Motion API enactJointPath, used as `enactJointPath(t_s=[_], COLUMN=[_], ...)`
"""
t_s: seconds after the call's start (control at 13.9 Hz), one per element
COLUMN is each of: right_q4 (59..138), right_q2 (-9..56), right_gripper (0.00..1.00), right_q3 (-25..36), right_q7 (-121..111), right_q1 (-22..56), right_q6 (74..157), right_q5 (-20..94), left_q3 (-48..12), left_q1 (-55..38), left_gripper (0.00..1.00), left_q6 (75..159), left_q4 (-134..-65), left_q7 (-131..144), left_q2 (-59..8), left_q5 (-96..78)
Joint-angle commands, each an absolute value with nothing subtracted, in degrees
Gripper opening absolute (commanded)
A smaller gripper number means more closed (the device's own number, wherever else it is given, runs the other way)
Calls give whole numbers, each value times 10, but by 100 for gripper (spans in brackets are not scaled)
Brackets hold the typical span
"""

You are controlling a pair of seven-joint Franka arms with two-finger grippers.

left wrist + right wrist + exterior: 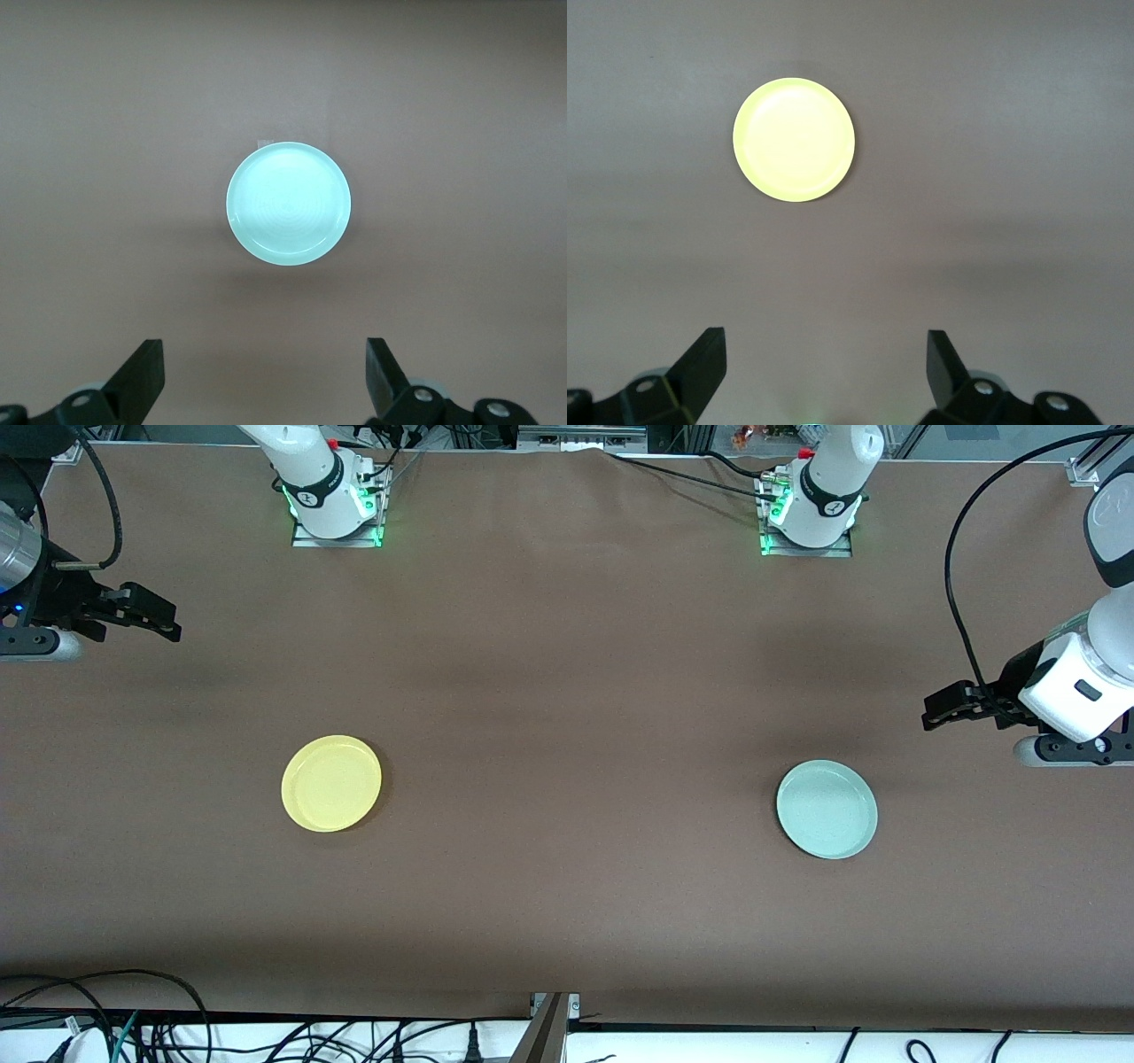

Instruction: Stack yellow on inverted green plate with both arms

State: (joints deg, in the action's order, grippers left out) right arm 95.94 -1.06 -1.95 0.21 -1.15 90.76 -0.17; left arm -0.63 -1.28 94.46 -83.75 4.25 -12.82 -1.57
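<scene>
The yellow plate (331, 783) lies flat on the brown table toward the right arm's end; in the right wrist view the yellow plate (794, 140) shows whole. The pale green plate (827, 809) lies flat toward the left arm's end, and faint rings mark the middle of the green plate (289, 203). My right gripper (166, 623) hangs open and empty over the table's edge at its own end, apart from the yellow plate. My left gripper (932, 714) hangs open and empty over its end, beside the green plate. Nothing sits between the left gripper (266, 352) or the right gripper (826, 343) fingers.
The two arm bases (335, 509) (808, 518) stand at the table's edge farthest from the front camera. Black cables (159, 1027) run along the edge nearest it. Bare brown cloth (576, 779) lies between the two plates.
</scene>
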Motion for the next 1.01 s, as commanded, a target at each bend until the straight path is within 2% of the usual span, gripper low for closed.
enactJointPath(t_s=[0.0,0.65,0.94], right_q4=[947,948,948], right_q2=[-6,-6,-6], right_gripper=[100,100,100], right_q3=[-19,-19,-19], right_q7=[4,6,5], right_q1=[-12,-12,-12], right_q6=[898,897,897], right_q5=[8,9,9], left_q3=[-4,-4,-4], left_q1=[-10,1,26], left_gripper=[100,100,100], left_q6=[934,939,944], left_q4=[-822,-819,-819], left_q7=[43,35,34], left_q2=[-138,-158,-199], left_q5=[-24,-24,-25])
